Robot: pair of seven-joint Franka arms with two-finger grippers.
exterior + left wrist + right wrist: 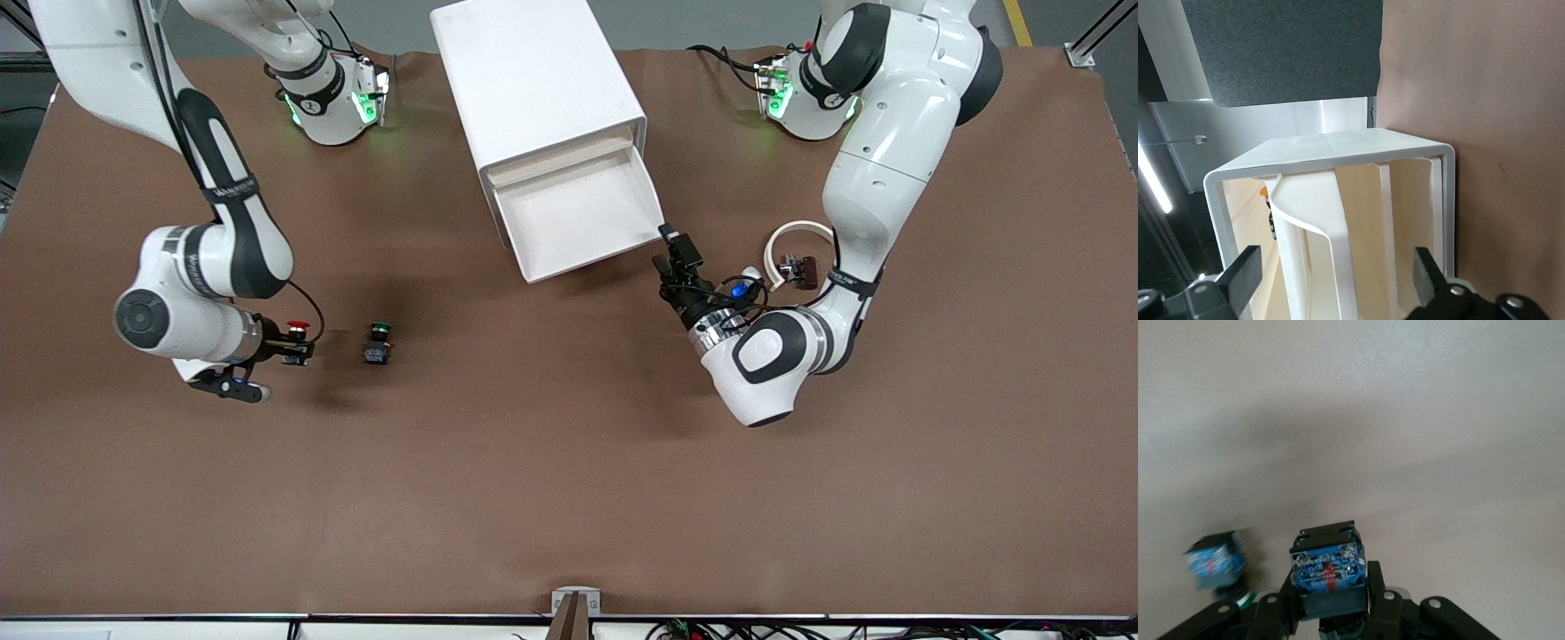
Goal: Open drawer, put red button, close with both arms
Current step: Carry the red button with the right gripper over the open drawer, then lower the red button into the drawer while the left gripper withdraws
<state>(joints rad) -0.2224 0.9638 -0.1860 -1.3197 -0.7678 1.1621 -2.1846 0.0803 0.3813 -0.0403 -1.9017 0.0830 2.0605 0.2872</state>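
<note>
The white cabinet (pixel 533 80) lies at the table's middle, its drawer (pixel 578 213) pulled out toward the front camera and empty. My left gripper (pixel 669 253) is open at the drawer's front corner on the left arm's side. In the left wrist view its fingers (pixel 1245 275) stand wide apart either side of the drawer's cream front (pixel 1338 233). My right gripper (pixel 293 348) is shut on the red button (pixel 298 327), holding it well above the table near the right arm's end. The right wrist view shows the button's blue-grey body (pixel 1328 568) between the fingers.
A like button with a green cap (pixel 380 342) stands on the table beside the right gripper, toward the middle; it also shows, blurred, in the right wrist view (pixel 1215 563). A white ring (pixel 800 233) and a small dark part (pixel 800 267) lie by the left arm.
</note>
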